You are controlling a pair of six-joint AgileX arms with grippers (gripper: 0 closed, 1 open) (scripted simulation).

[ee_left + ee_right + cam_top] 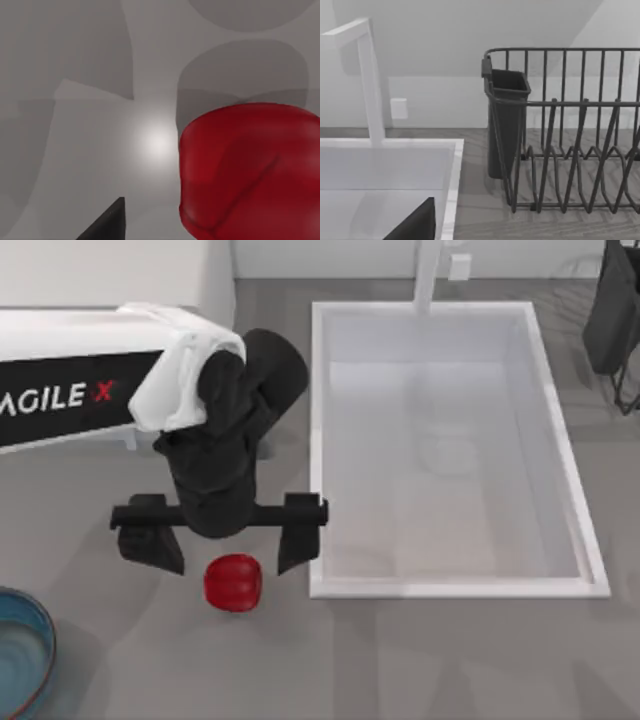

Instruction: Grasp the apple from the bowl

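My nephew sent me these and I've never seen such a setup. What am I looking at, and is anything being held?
It is a simulated two-armed AgileX robot at a counter. The overhead picture shows the left claw open, just above the apple on the counter; nothing is held. The bowl sits apart at the left edge, and the sink at the right. The other two pictures come from wrist cameras: the left sees the apple up close, the right a dish rack beside the sink.

The apple [233,582] between the jaws looked glossy and smooth; the desk [420,660] was matt grey, the dish rack [570,140] thin dark wire.
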